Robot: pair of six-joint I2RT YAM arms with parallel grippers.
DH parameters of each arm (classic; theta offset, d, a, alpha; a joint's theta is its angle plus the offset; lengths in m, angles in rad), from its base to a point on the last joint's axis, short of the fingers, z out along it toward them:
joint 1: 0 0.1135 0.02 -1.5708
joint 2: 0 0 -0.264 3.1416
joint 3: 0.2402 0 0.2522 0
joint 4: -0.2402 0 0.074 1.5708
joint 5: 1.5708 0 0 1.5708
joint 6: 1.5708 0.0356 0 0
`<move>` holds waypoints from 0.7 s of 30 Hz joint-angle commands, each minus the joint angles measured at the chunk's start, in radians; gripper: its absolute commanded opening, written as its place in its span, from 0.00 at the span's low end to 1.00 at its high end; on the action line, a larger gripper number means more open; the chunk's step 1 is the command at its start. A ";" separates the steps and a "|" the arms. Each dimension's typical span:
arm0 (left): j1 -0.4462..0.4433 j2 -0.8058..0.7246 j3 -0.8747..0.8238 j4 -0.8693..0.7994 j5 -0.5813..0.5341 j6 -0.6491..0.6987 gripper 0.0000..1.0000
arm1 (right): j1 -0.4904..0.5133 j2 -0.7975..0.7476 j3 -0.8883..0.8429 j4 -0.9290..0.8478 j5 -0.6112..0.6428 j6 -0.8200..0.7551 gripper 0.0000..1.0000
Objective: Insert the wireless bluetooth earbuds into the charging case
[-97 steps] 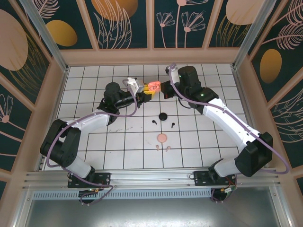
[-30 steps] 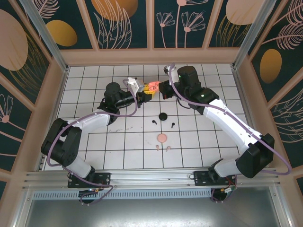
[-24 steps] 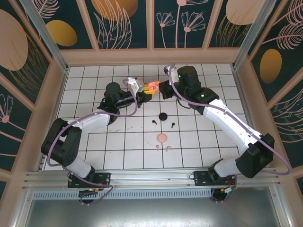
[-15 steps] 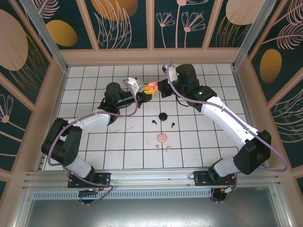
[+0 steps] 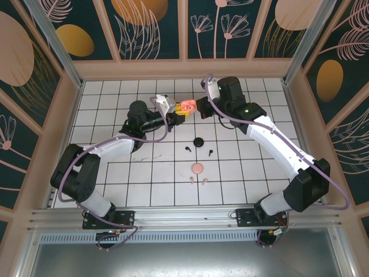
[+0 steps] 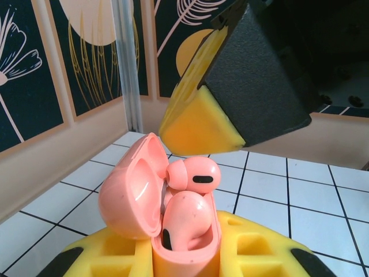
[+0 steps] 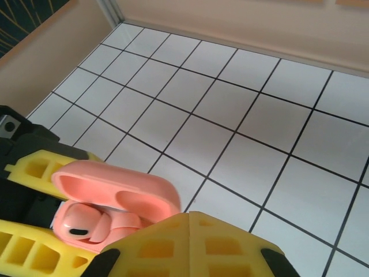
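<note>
left gripper (image 5: 179,111) clamped on open pink case (image 6: 131,190) — upper earbud (image 6: 193,175) lies sideways, unseated; right gripper (image 6: 202,124) w/ fingers together, just above it.

Robot arms: two, left arm (image 5: 106,149), right arm (image 5: 279,144). Pink earbuds (image 6: 193,176): four in all, two inside open pink case (image 6: 130,196), two loose on tiled table (image 5: 253,173). Black earbuds (image 5: 188,148): two, loose on table. Cases: three, namely open pink case, round pink case (image 5: 198,168), round black case (image 5: 199,142).
</note>
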 commanded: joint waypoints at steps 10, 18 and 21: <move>-0.005 0.002 0.024 0.034 0.046 -0.006 0.00 | -0.004 -0.032 0.058 -0.017 -0.114 0.034 0.00; -0.005 -0.017 -0.043 0.128 0.070 0.062 0.00 | -0.035 -0.006 0.138 -0.101 -0.175 0.092 0.00; -0.004 -0.028 -0.065 0.167 0.061 0.090 0.00 | -0.045 -0.018 0.135 -0.109 -0.192 0.135 0.00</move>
